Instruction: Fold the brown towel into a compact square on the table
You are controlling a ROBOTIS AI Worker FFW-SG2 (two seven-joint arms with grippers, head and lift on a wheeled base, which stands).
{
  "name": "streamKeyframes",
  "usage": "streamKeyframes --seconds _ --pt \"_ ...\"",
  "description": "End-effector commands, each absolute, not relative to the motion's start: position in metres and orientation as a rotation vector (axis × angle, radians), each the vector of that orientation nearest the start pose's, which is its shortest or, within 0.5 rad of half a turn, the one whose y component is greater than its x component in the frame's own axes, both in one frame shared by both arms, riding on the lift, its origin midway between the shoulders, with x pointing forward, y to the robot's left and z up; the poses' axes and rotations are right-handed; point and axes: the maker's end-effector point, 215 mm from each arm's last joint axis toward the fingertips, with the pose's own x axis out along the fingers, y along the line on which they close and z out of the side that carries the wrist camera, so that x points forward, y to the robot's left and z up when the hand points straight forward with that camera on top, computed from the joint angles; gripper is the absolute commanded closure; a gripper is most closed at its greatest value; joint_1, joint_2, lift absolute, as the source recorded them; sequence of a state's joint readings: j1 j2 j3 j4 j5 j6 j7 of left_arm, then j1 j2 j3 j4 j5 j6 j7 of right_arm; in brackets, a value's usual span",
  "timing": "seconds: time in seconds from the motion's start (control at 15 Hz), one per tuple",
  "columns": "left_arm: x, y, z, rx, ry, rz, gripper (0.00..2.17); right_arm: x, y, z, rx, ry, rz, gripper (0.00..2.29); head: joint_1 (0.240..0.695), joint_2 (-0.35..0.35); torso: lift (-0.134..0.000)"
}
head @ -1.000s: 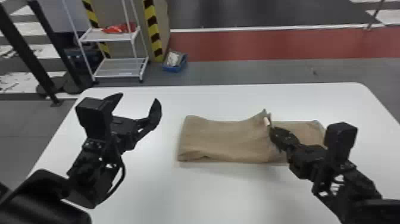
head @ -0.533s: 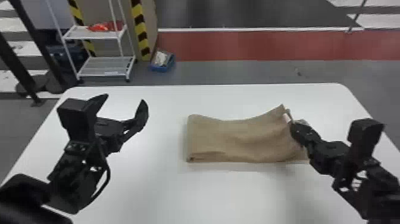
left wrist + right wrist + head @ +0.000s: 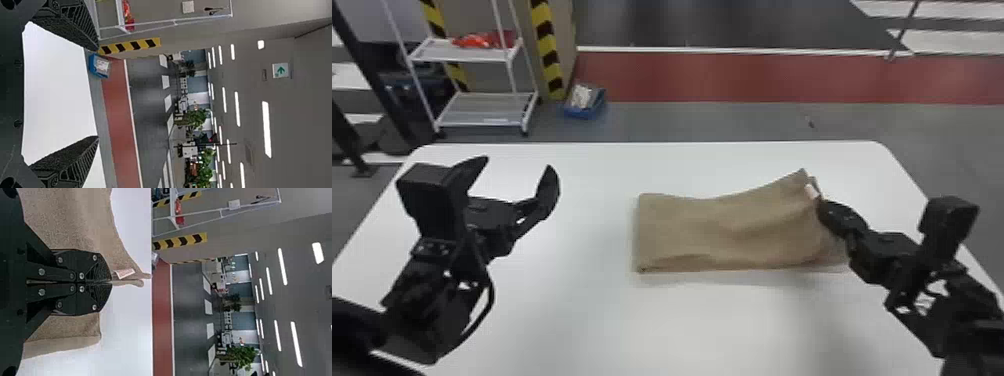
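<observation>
Head view: brown towel (image 3: 722,230) right of centre on the white table (image 3: 542,320), lying as a low folded band, its left end flat, its far right corner lifted into a peak. Right gripper (image 3: 110,282) has hold of that corner, fingers brought together on the cloth just beside a small pale label (image 3: 125,273); in the right wrist view two thin tips of fabric poke out past the pinch. Left gripper (image 3: 517,165) hangs well apart at the table's left, fingers spread wide, nothing between them. Handling, by judgement: light, limp, matte stuff, no risk of breakage; the nap should give grip against the flat fingers. Trouble is more likely from softness: the middle sags into shallow ripples, and a corner hold alone leaves the near edge free to trail or skew. Layers may also part, or the lower one drag along, if the pinch catches unequal amounts. Best hold seems a shallow bite at the corner, taking all the layers meant to turn, carried low and slowly rightward. A second hold at the near right corner would square the fold, if reachable.
</observation>
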State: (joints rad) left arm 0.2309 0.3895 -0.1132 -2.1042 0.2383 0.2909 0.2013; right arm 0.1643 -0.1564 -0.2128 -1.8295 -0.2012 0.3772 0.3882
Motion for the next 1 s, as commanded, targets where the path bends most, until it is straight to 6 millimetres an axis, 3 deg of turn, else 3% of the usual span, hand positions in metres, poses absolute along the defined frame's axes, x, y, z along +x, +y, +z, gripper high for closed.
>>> streamKeyframes --seconds 0.0,0.2,0.33,0.47,0.67,0.8,0.93 --pt "0.525 0.241 -0.274 0.127 0.031 -0.062 0.09 0.537 -0.324 -0.391 0.07 0.27 0.188 1.48 0.695 -0.045 -0.128" --pt "0.525 0.241 -0.28 0.128 0.042 -0.064 0.09 0.545 -0.309 -0.441 0.048 0.355 0.204 1.48 0.695 -0.083 -0.128" --pt "0.526 0.242 -0.278 0.129 0.037 -0.063 0.09 0.548 -0.3 -0.43 0.061 0.316 0.227 1.48 0.695 -0.078 -0.128" --pt "0.529 0.242 -0.276 0.13 0.034 -0.061 0.09 0.55 -0.303 -0.391 0.073 0.24 0.227 1.48 0.695 -0.063 -0.128" --pt "0.534 0.242 -0.277 0.13 0.035 -0.061 0.09 0.548 -0.329 -0.349 0.099 0.166 0.198 1.48 0.695 -0.063 -0.128" --pt "0.535 0.24 -0.276 0.129 0.033 -0.065 0.09 0.548 -0.36 -0.346 0.099 0.166 0.155 1.48 0.695 -0.075 -0.128" --pt "0.536 0.24 -0.28 0.128 0.04 -0.064 0.09 0.553 -0.369 -0.39 0.075 0.259 0.136 1.48 0.695 -0.109 -0.128"
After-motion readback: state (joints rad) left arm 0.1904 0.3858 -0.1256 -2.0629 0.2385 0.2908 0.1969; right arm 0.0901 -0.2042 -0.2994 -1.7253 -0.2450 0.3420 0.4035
